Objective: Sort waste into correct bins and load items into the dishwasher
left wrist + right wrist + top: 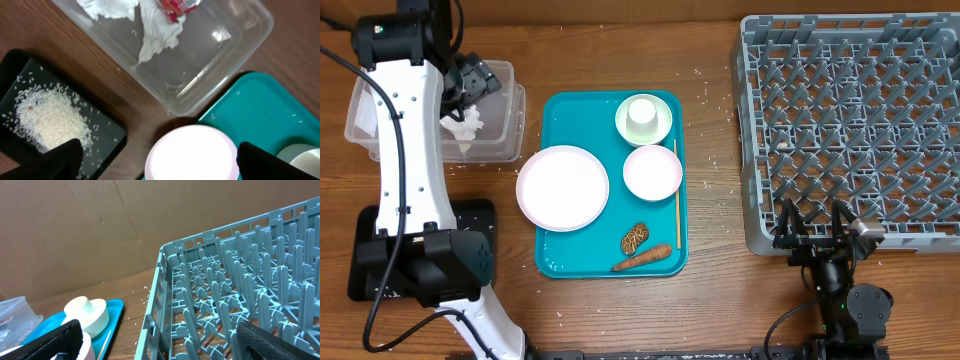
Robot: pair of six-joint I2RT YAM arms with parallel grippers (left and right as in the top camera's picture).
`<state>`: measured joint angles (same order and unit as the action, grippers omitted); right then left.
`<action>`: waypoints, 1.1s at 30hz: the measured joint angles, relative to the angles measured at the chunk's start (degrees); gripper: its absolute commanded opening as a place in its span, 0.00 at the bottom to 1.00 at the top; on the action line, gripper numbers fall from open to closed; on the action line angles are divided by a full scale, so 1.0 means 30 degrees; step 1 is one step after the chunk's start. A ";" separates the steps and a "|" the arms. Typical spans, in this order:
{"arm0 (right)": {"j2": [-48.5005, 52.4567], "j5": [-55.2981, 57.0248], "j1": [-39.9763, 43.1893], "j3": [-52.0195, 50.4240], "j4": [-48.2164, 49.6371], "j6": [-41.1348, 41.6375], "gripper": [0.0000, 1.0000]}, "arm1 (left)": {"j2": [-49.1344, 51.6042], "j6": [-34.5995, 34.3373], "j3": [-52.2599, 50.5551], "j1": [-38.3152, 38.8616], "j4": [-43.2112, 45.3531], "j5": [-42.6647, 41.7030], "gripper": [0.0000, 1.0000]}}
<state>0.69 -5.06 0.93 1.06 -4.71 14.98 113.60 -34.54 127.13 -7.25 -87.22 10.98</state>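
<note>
My left gripper (475, 85) hangs open and empty over the clear tub (225, 55), which holds the crumpled napkin (155, 35) and the red wrapper (172, 10). Rice (47, 117) lies heaped on the black tray (107, 132). On the teal tray (560, 250) are the large plate (562, 187), the bowl (652, 172), an upturned cup (642, 115) on its saucer (625, 130), a biscuit (634, 237) and a carrot stick (642, 259). My right gripper (815, 225) stands open and empty at the near edge of the grey dish rack (850, 130).
A thin wooden stick (676, 195) lies along the teal tray's right side. Stray rice grains dot the wooden table (710, 150) between tray and rack. A cardboard wall (75, 230) stands behind the table. My left arm covers much of the black tray from overhead.
</note>
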 measured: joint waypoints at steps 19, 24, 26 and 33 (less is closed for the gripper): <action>-0.0007 -0.0029 0.0000 0.0000 0.4401 0.1406 1.00 | 0.0000 -0.0087 0.0000 -0.5333 0.0539 -0.3228 1.00; -0.0022 -0.1042 0.0000 0.0000 1.0826 0.2820 1.00 | 0.0000 -0.0087 0.0000 -0.5333 0.0554 -0.3315 1.00; -0.0029 -0.1078 0.0000 0.0000 1.3347 0.2994 1.00 | 0.0000 -0.0087 0.0000 -0.5333 0.0568 -0.3322 1.00; 0.0109 -0.0648 0.0000 0.0991 1.5628 0.2805 1.00 | 0.0000 -0.0087 0.0000 -0.5333 0.0568 -0.3322 1.00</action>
<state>1.02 -7.01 0.93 4.03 42.17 23.40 113.60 -34.81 127.13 -23.24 -85.52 1.02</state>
